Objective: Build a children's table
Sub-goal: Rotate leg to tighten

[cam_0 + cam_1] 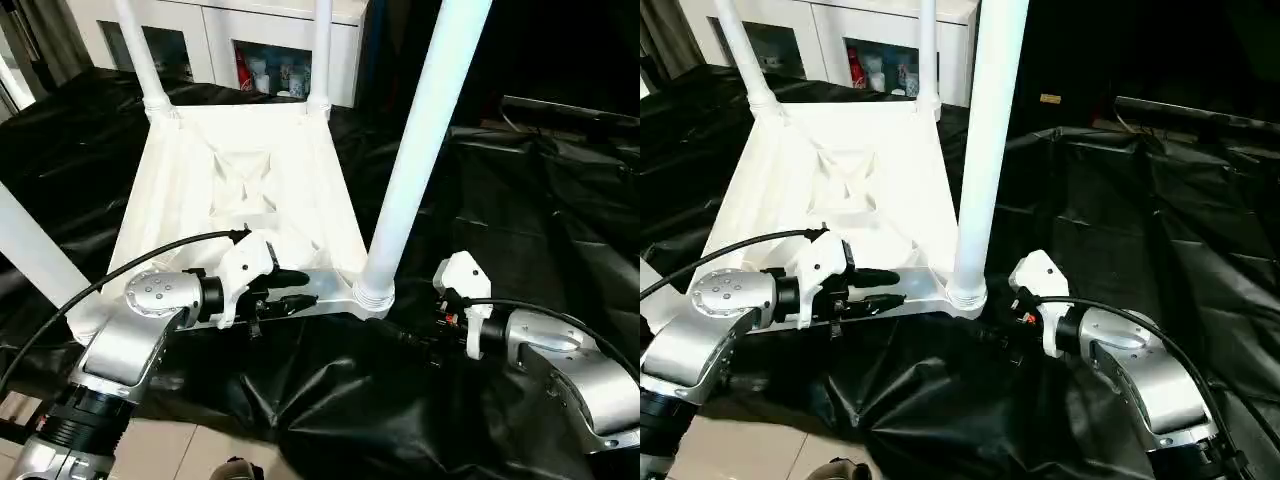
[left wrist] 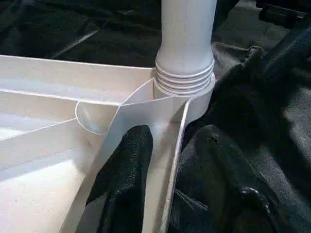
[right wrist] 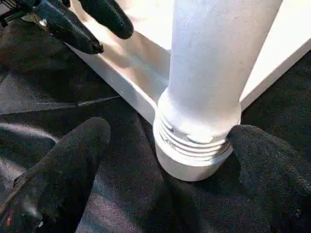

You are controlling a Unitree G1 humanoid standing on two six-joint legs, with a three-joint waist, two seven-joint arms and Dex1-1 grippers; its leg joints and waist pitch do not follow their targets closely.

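Surface: black plastic sheeting (image 1: 520,200), wrinkled and glossy, covers the floor under the work; a strip of pale tiled floor (image 1: 180,450) shows at its near edge.
Background: white cabinets with glass doors (image 1: 250,45) stand behind the sheeting, with small coloured items on their shelves.
Table top: the white plastic rectangular table top (image 1: 240,190) lies upside down on the sheeting, its ribbed X-braced underside facing up.
Legs: four long white tapered tube legs rise from the corner sockets, two far ones (image 1: 322,50) by the cabinets, one at the near left (image 1: 30,250), and the near right leg (image 1: 420,150) in front of the robot.
Near right socket: the round ribbed corner socket (image 2: 185,85) has that leg seated in it, with thread rings showing at the joint.
Left gripper: the left gripper (image 1: 290,290) stands open astride the near rim of the table top (image 2: 177,145), one black finger (image 2: 124,179) inside the wall and the other outside it.
Right gripper: the right gripper (image 3: 170,160) is spread wide, its fingers (image 3: 68,165) standing on either side of the near right socket's base; whether they touch it cannot be told.
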